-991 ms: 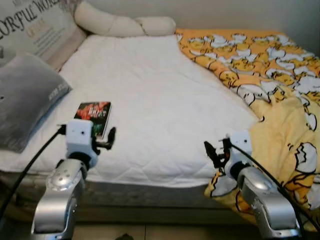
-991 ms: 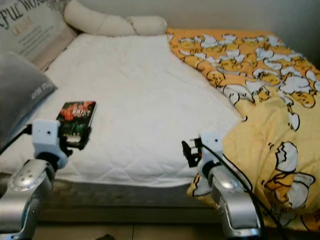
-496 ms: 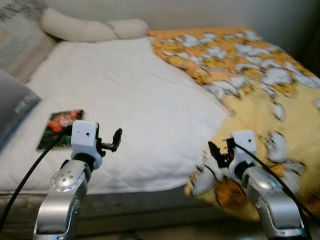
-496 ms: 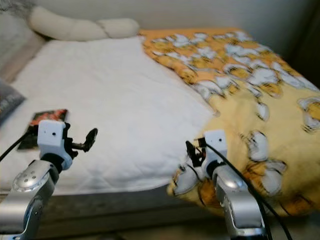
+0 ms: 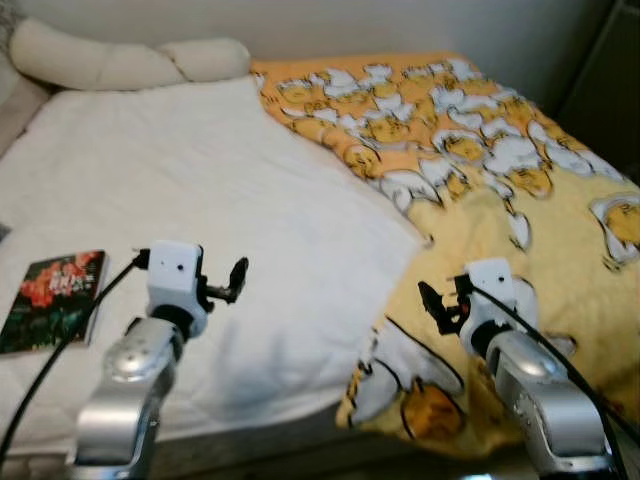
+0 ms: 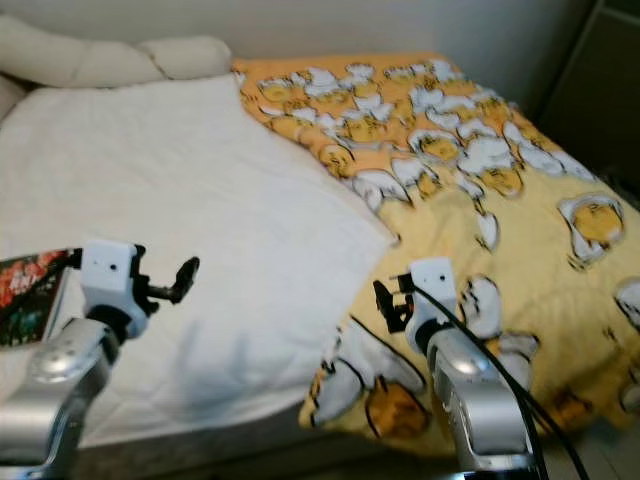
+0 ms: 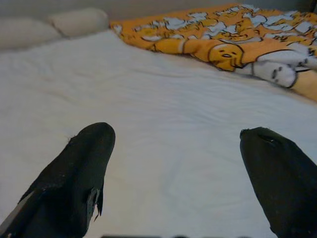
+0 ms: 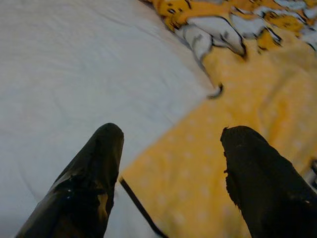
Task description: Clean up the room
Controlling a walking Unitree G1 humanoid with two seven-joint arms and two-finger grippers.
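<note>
A white-sheeted bed [image 5: 200, 190] lies before me, with a yellow duvet [image 5: 520, 190] printed with cartoon eggs bunched over its right half and hanging off the front edge. A dark book with a red cover [image 5: 52, 298] lies flat on the sheet at the far left. My left gripper [image 5: 233, 281] hovers open over the sheet, to the right of the book, with nothing between its fingers [image 7: 81, 163]. Open and empty too, my right gripper [image 5: 436, 305] hangs above the duvet's front left edge [image 8: 198, 114].
Two cream pillows [image 5: 120, 62] rest against the wall at the head of the bed. A dark piece of furniture [image 5: 610, 70] stands at the far right. The bed's front edge [image 5: 240, 415] is just below my arms.
The camera has swung to the right: the book has slid toward the left edge and the grey cushion has left the picture. Both arms have moved with the camera, grippers open.
</note>
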